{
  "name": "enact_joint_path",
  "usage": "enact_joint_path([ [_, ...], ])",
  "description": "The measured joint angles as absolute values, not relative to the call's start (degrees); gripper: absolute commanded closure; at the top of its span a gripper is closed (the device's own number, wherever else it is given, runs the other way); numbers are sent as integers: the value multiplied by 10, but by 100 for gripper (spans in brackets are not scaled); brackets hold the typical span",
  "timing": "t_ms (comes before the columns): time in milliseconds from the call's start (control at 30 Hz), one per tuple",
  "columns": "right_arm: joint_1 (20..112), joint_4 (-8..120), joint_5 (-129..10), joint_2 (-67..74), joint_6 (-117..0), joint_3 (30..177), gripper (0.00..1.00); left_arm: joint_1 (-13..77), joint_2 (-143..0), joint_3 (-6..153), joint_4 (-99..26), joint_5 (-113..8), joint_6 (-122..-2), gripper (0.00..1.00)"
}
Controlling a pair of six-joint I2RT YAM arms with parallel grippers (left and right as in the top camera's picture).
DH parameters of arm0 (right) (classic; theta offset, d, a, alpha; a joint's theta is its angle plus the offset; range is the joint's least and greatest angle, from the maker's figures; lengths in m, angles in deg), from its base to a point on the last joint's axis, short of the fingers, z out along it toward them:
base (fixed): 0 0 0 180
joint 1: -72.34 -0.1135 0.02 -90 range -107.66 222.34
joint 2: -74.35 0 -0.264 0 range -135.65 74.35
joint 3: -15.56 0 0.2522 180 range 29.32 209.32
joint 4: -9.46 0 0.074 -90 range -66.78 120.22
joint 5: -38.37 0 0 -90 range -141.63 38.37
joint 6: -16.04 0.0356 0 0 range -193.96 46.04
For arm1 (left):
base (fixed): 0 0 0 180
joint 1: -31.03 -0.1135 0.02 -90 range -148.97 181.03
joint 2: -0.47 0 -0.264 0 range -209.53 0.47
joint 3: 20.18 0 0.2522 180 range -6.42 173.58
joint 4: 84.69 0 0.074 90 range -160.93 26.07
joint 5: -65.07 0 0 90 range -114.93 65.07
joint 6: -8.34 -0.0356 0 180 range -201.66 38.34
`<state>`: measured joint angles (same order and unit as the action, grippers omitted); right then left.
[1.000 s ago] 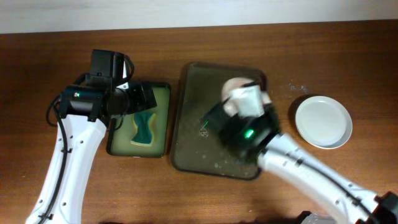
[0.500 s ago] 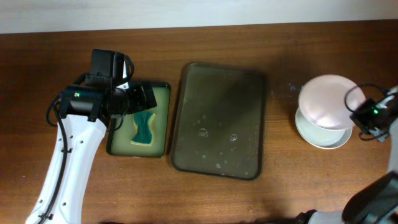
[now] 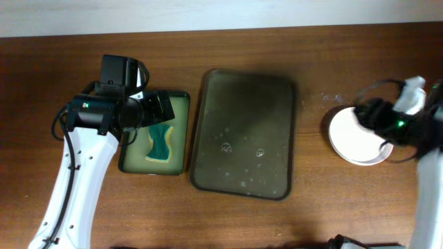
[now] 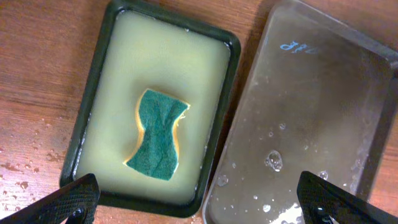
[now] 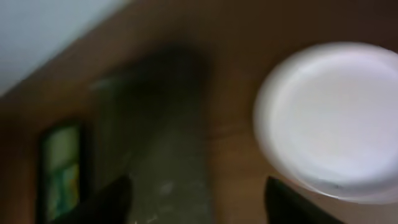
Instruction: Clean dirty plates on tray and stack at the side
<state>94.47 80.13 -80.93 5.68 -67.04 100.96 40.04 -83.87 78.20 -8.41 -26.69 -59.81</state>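
Observation:
The white plates [image 3: 349, 142] sit stacked on the table right of the large dark brown tray [image 3: 242, 131], whose wet floor shows only water drops. My right gripper [image 3: 365, 114] hovers over the stack's upper edge, open and holding nothing. In the blurred right wrist view the plates [image 5: 329, 118] lie to the upper right of the gripper [image 5: 199, 202], and the tray [image 5: 161, 137] lies above and to the left. My left gripper [image 3: 149, 107] hangs open over the small green tray. In the left wrist view that gripper [image 4: 202, 208] is empty, with the brown tray [image 4: 311, 112] to its right.
A dark-green-rimmed tray [image 3: 185, 131] with pale liquid and a teal sponge [image 3: 160, 142] lies left of the brown tray. The left wrist view shows the sponge [image 4: 158, 134] lying in that green tray [image 4: 227, 112]. Water drops dot the wood near the plates.
My right arm carried a white plate from the brown tray to the stack at the right, set it down and opened. The left arm has not moved.

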Motion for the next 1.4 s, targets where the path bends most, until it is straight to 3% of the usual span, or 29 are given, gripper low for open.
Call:
enact_joint_path([
  [133,785,807,-835,220,-695,1013,2,400,-839,782,-84,-267,-598,0],
  [300,693,809,-841,310,-699,1013,2,400,-839,782,-84,-267,-598,0],
  [533,689,751,-769,344,-765,978,2,400,-839,782,-84,-267,-598,0],
  [733,689,535,-729,536,-848,663,1,400,-839,782,-83,-267,-598,0],
  [900,689,408,-724,713,-856,420,2,400,-839,782,-84,-267,-598,0],
  [1000,689,321,-724,734,-832,332,1,400,-839,782,-84,-267,-598,0],
  [1100,689,256,-724,735,-814,302,2,400,-839,782,-84,-267,-598,0],
  [1400,689,259,-724,735,-801,302,2,400,-839,782,-84,-267,-598,0],
])
